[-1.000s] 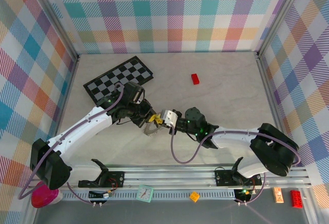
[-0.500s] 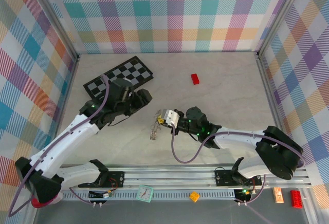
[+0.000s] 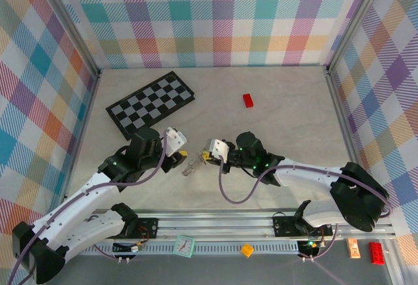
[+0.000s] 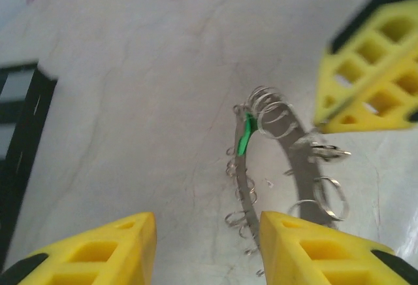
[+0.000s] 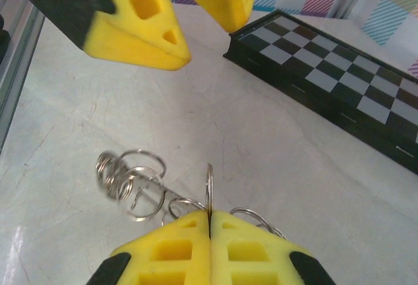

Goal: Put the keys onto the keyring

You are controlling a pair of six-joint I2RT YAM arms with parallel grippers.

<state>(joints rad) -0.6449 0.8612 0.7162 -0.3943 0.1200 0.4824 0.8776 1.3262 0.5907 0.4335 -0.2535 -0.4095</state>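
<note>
Pale counter (image 3: 281, 125): near its middle the keyring (image 4: 297, 174) is pinched tight by the right hand (image 5: 209, 223) w/ the green key (image 4: 245, 134) at its rim, & the left hand (image 4: 208, 227), half wide & empty, might bump it loose if it comes in crooked.

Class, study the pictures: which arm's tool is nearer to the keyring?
Right. The right tool is shut on the rim of the keyring. The left tool hovers open close beside the ring, gripping nothing.
</note>
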